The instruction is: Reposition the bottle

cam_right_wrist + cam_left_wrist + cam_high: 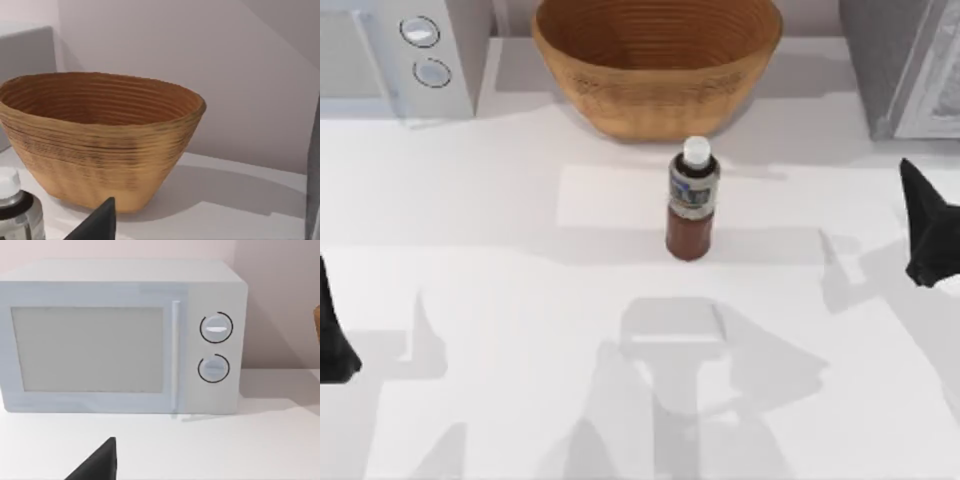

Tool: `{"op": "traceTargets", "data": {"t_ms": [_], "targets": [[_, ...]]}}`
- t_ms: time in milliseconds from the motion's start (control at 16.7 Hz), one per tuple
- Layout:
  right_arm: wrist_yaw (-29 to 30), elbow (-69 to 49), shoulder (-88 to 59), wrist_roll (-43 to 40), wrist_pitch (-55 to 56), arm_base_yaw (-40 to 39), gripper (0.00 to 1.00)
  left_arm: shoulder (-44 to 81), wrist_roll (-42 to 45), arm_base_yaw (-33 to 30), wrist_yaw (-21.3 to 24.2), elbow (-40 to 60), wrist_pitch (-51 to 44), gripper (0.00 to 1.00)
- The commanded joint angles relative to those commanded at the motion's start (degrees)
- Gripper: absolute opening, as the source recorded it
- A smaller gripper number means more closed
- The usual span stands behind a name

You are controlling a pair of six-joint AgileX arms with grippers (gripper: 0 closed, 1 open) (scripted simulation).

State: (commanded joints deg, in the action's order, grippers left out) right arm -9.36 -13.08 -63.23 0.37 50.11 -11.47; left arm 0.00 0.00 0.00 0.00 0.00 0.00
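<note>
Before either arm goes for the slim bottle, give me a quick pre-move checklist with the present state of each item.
1. Slim reddish-brown bottle with white screw cap upright on the white table: ok.
2. Bottle apart from the woven wicker bowl behind it: ok.
3. Nothing gripping the bottle: ok.
4. Right gripper at the table's right edge, path to bottle unobstructed: ok.
5. Left gripper parked at the left edge: ok.
6. Fingers open: cannot tell.

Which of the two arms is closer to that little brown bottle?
The right. The right gripper sits at the table's right edge, level with the bottle; the left gripper is at the far left edge, lower down.
</note>
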Motion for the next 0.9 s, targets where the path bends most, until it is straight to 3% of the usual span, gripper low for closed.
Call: {"op": "traceTargets", "data": {"t_ms": [480, 900], "targets": [[-6.39, -8.71, -42.77, 0.31, 34.01, -7.83, 1.0, 0.0, 0.0, 0.0, 0.0, 0.0, 0.0, 1.0], [-9.64, -13.28, -64.51, 0.52, 51.35, -11.81, 1.0, 0.0, 0.0, 0.0, 0.0, 0.0, 0.0, 1.0]]}}
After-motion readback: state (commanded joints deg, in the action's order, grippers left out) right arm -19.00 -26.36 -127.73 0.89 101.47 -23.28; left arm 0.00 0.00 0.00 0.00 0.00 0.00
